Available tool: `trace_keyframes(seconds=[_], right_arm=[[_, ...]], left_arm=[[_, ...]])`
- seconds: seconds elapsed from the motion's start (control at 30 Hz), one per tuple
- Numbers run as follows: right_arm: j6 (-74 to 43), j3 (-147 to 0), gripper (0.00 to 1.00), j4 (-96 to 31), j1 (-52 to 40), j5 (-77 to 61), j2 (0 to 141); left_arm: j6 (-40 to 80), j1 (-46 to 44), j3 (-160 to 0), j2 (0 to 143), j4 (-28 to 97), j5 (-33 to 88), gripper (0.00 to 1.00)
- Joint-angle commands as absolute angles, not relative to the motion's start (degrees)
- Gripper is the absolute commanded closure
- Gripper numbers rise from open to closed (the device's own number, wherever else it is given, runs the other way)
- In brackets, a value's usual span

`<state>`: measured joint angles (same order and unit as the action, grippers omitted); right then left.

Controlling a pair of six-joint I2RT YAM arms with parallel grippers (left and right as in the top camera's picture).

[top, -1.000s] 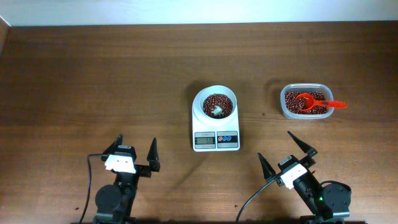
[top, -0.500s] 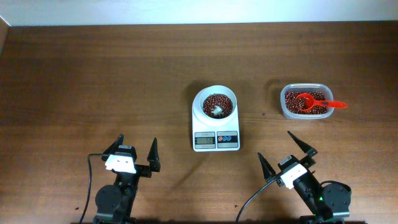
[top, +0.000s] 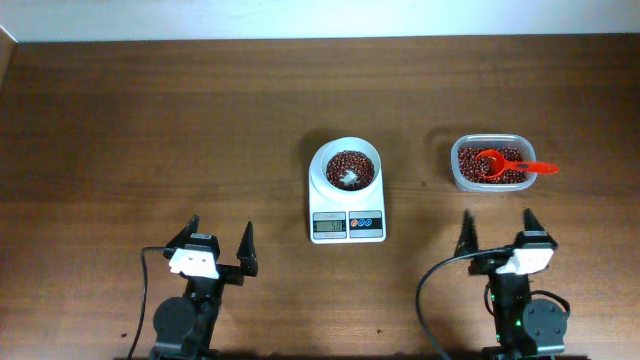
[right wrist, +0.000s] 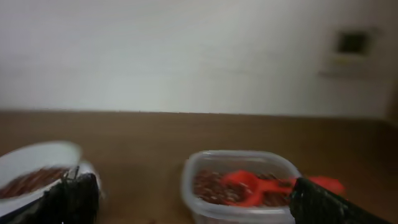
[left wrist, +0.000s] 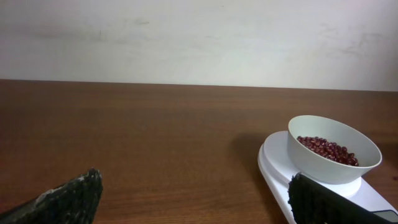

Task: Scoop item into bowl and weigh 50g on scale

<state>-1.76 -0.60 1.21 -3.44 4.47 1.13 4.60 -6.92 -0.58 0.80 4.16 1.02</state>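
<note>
The white bowl (top: pixel 345 167) stands on the white scale (top: pixel 347 211) at the table's middle, with dark reddish-brown beans (top: pixel 347 167) inside. More beans (top: pixel 470 160) fill a clear tub. The bowl (left wrist: pixel 333 158) and scale (left wrist: pixel 277 169) show at the right of the left wrist view, and the bowl (right wrist: pixel 31 171) shows blurred at the left of the right wrist view. My left gripper (top: pixel 219 243) is open and empty near the front left. My right gripper (top: pixel 499 231) is open and empty at the front right, pointing at the tub (right wrist: pixel 239 185).
The clear plastic tub (top: pixel 489 185) sits right of the scale, with an orange-red scoop (top: pixel 503 165) lying in the beans, handle over the right rim. The scoop (right wrist: pixel 252 185) shows blurred in the right wrist view. A pale wall stands behind the table.
My right gripper has turned from a slanted heading to point straight ahead, shifting a little right. The left arm, bowl, scale and scoop have not moved.
</note>
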Motion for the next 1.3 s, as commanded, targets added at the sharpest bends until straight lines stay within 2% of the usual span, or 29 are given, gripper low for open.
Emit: trace_keyframes(seconds=[0.0, 0.13, 0.43, 0.53, 1.27], right_arm=[[-7.6, -0.36, 0.01, -3.92, -3.75, 12.1, 1.54], [-7.35, -0.36, 0.01, -2.94, -3.75, 9.23, 6.37], [-7.38, -0.36, 0.01, -3.62, -3.75, 9.23, 6.59], [-7.35, -0.36, 0.01, -3.18, -4.1, 9.34, -0.08], [-7.38, -0.34, 0.01, -3.73, -4.21, 9.26, 0.21]], left_arm=[[5.32, -7.14, -0.49, 0.3, 4.69, 0.6, 0.02], [5.32, -7.14, -0.49, 0.3, 4.69, 0.62, 0.01], [5.32, -7.14, -0.49, 0.3, 4.69, 0.6, 0.01], [5.32, -7.14, -0.49, 0.3, 4.69, 0.6, 0.01], [5.32, -7.14, -0.49, 0.3, 4.69, 0.6, 0.01]])
